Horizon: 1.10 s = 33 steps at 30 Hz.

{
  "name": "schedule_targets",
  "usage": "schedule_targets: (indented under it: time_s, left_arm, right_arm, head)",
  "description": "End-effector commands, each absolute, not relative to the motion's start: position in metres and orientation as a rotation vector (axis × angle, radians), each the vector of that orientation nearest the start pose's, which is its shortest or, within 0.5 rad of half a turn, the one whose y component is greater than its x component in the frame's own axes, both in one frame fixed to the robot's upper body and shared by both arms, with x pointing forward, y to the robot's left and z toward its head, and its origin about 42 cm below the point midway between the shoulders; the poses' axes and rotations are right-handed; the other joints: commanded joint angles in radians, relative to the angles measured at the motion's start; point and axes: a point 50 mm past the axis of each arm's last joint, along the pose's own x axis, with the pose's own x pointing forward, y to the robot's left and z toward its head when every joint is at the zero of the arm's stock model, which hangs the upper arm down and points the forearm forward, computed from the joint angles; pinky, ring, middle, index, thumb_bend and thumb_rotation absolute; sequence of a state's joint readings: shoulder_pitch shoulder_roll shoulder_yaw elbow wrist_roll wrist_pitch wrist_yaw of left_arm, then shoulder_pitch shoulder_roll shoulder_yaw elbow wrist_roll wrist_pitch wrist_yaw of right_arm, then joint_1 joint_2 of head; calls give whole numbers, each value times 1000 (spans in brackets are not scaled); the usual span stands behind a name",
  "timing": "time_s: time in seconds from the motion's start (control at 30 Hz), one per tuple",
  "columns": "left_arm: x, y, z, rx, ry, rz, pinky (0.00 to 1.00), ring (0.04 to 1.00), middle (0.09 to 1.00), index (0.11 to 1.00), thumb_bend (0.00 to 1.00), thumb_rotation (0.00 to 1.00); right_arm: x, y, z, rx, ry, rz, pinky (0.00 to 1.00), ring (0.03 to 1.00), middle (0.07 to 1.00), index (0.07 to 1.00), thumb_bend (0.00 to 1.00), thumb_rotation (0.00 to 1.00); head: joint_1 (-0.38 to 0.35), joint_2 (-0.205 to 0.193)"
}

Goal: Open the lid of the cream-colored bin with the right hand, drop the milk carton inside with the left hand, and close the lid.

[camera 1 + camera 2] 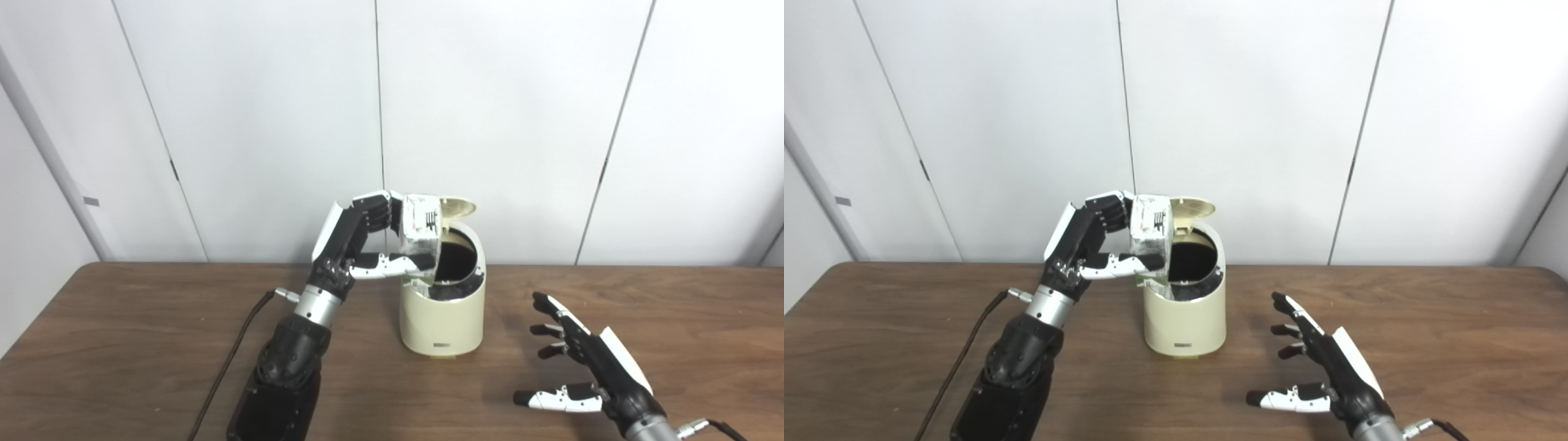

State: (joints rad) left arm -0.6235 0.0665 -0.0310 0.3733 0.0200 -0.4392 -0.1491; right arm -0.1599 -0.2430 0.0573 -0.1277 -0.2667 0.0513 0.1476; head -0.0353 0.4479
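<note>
from my head cameras i see the cream-colored bin [442, 318] standing upright on the wooden surface [122, 343], roughly at the middle, with its lid [458, 207] swung up and back on the far side so the dark inside shows through the round mouth.

my left hand [361, 242] is raised at the bin's left rim and is closed around the milk carton [421, 236]: the fingers [375, 211] curl over the carton's upper left side and the thumb [395, 264] presses across its lower front. the carton is upright, slightly tilted, white with some dark print on its face and a bit of green at the bottom. its lower end sits at the left edge of the opening; i cannot tell whether it touches the rim or already dips into the mouth. its top reaches about level with the raised lid, just beside it.

my right hand [582, 367] is low over the surface, to the right of the bin and nearer to me, well apart from it. it holds nothing; its fingers are spread and pointing toward the bin, thumb stretched out to the left. i cannot tell whether it rests on the wood.

a dark cable [229, 361] runs along the surface beside my left forearm. behind everything stands a plain white panelled wall [520, 122].
</note>
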Motion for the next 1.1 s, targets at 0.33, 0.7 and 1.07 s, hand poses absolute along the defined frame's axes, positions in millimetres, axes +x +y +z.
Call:
schedule_targets:
  time_s: [0.33,0.7,1.07]
  left_arm:
    - [464,148,284,158,-782,-237,385,448,495,476,503,0]
    - [476,135,272,147,-719,-196,416,457,492,472,504,0]
    - [479,119,263,166,-693,-197,423,461,480,478,506,0]
  right_arm:
    - [337,-246,196,-519,-310,177,650,814,927,927,737,159]
    - [335,-243,196,-524,-314,175,646,811,930,927,730,157]
    - [335,-243,196,-529,-316,173,642,805,925,926,731,166]
  head:
    - [-4,0]
    - [-14,0]
    - [-20,6]
